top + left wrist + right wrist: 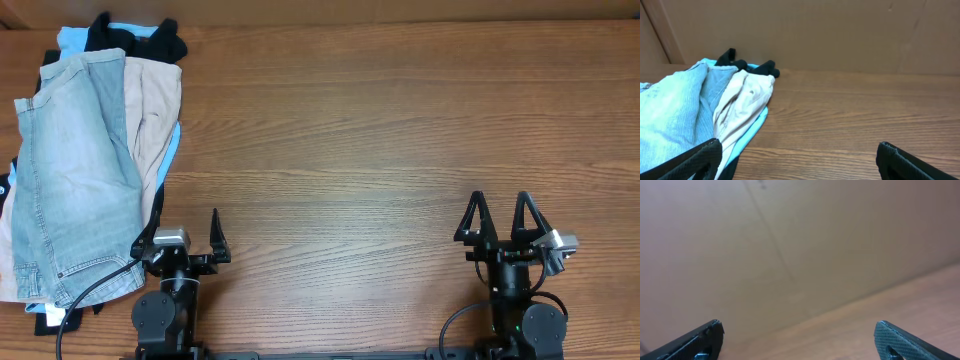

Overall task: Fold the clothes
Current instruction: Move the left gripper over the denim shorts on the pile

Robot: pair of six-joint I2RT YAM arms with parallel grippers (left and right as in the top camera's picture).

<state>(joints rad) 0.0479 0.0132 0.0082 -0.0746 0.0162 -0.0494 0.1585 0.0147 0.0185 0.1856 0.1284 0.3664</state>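
Both arms sat at the near edge of the table [400,130]. The left gripper [183,237] had its fingers spread wide with nothing between them, and the right gripper [499,202] was likewise wide open and empty. The clothes lay in one overlapping pile just to the left of the left gripper and ran away ahead of it, well apart from the right gripper. Nearest was the denim shorts [75,170], topmost in the pile, with their near edge just beside the left finger. Whether that edge was waistband or hem could not be told. Right of the denim and further ahead lay the beige shorts [155,110], with the sky-blue garment [172,148] showing beneath them. The black garment [150,40] lay farthest. The denim was judged heavier and stiffer than the rest and unlikely to slip. A stitched corner of its near edge should give the firmest hold, lifted slowly so the layers beneath did not drag.
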